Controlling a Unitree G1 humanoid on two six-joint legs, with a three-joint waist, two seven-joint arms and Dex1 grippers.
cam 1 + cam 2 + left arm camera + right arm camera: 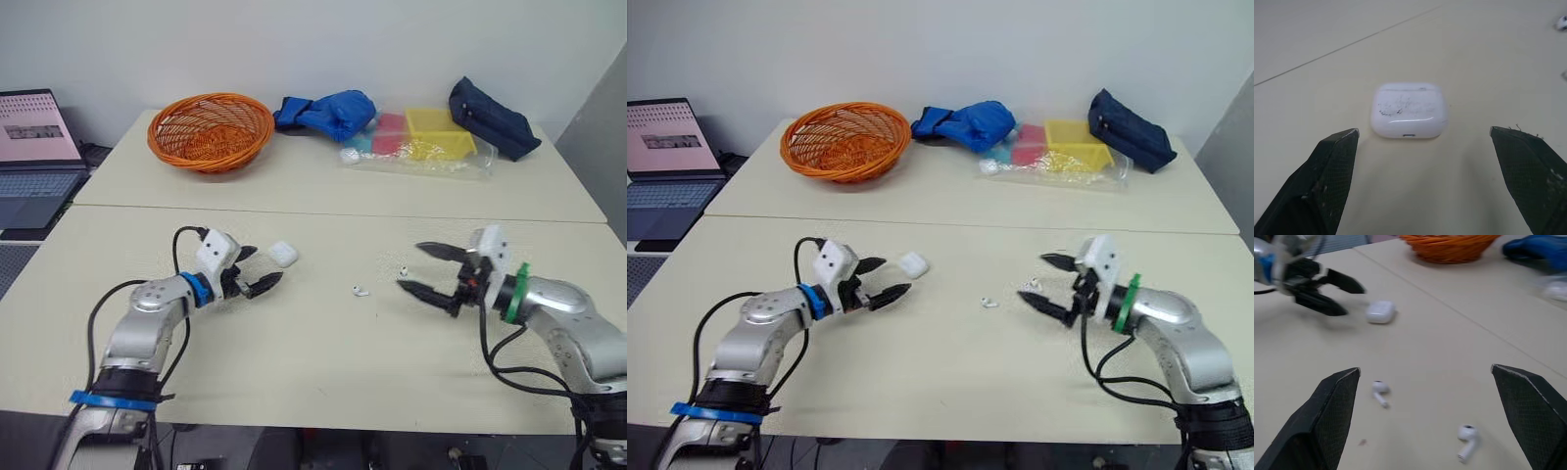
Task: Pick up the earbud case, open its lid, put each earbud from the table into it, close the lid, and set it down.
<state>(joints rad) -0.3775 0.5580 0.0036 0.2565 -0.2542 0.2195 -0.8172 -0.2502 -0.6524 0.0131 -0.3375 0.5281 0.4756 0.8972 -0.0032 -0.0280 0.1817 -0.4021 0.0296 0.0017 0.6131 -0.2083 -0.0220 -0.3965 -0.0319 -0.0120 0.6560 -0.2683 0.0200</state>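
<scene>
**Q:** How is the left gripper set, and where is the earbud case located?

**A:** The fingers are spread wide and nothing is held. The case lies flat on the table with its lid shut, just beyond the fingertips and not touched by them.

**Q:** How is the case expected to handle?

**A:** It is judged to be light, rigid and glossy, so it may slip or skate when it is pinched. A hold across the two rounded sides of the lower body is advised, so that the lid is left free to open.

**Q:** What is found further right?

**A:** Two loose items are found: one earbud near mid-table and a second earbud beside it. Both are judged tiny and easily rolled. The right gripper is also held open and empty, close to the second earbud.

**Q:** Can any marking be read?

**A:** No brand or label can be made out on the case. Only grey scuffs are seen on its upper face.
</scene>
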